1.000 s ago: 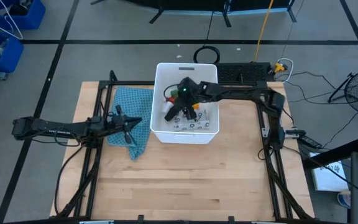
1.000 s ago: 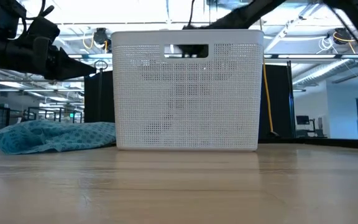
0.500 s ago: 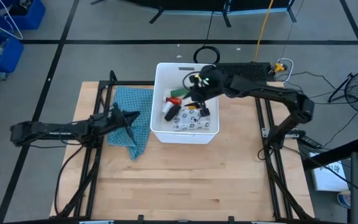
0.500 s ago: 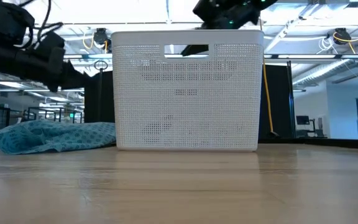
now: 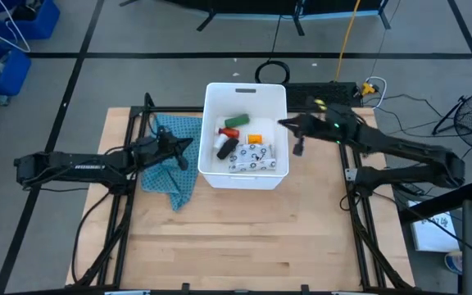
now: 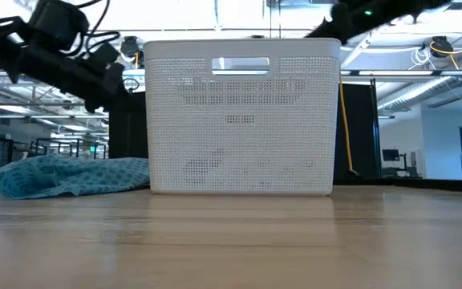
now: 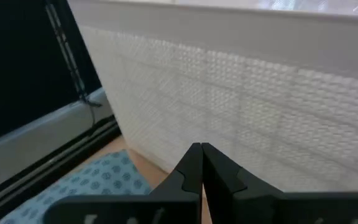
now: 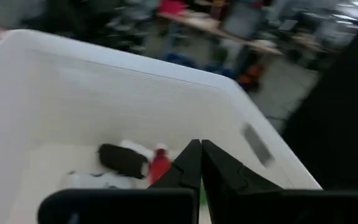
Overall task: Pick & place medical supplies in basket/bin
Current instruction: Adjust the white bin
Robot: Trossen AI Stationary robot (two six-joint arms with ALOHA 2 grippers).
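While the medical supplies (image 5: 242, 143) lie heaped inside the white bin (image 5: 279, 103) at the table's (image 5: 236, 238) far middle, the right hand (image 5: 294, 138), fingers pressed together and empty, hangs just outside the bin's right wall, and the left hand (image 5: 179, 152), likewise pinched closed, hovers over the teal cloth (image 5: 173, 182) beside the left wall. Whether anything lies under the cloth is hidden.

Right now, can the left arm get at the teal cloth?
Probably yes. The left tool, shut, hangs just over the teal cloth beside the bin; nothing lies between them.
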